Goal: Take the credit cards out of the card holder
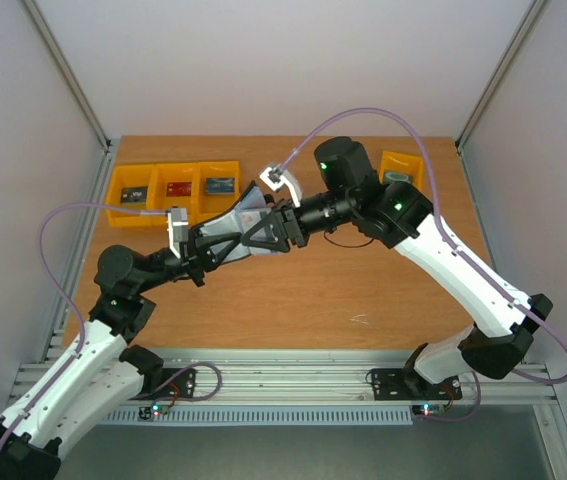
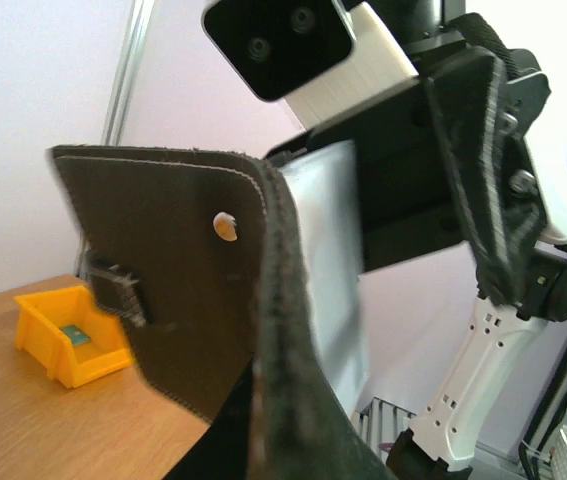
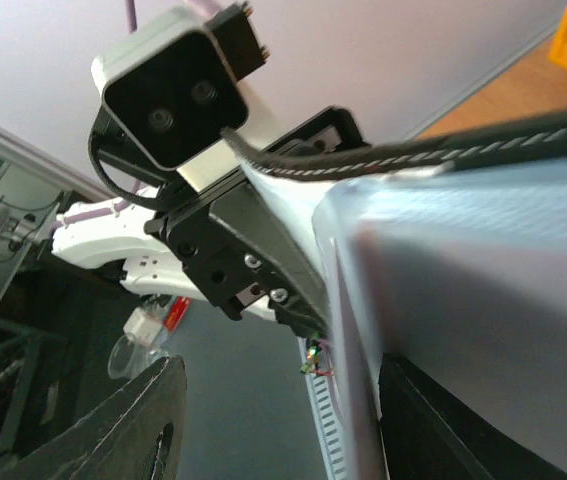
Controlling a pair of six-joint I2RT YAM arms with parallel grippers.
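Note:
The card holder (image 1: 246, 222) hangs in the air between both arms, over the middle of the table. In the left wrist view its black outer flap (image 2: 183, 290) with a snap and a small tab fills the frame, with a pale inner panel (image 2: 328, 260) behind. My left gripper (image 1: 221, 245) is shut on its lower edge (image 2: 273, 440). My right gripper (image 1: 275, 228) is part open, at the holder's other side. The grey-blue inside (image 3: 483, 250) lies against one right finger (image 3: 443, 430). A whitish, faintly reddish edge (image 3: 363, 260) shows there; I cannot tell whether it is a card. A red card lies in the middle bin at the back left.
Three yellow bins (image 1: 181, 186) with small items stand in a row at the back left of the wooden table (image 1: 383, 290). Another yellow bin (image 1: 400, 168) stands at the back right, behind the right arm. One bin also shows in the left wrist view (image 2: 71, 333).

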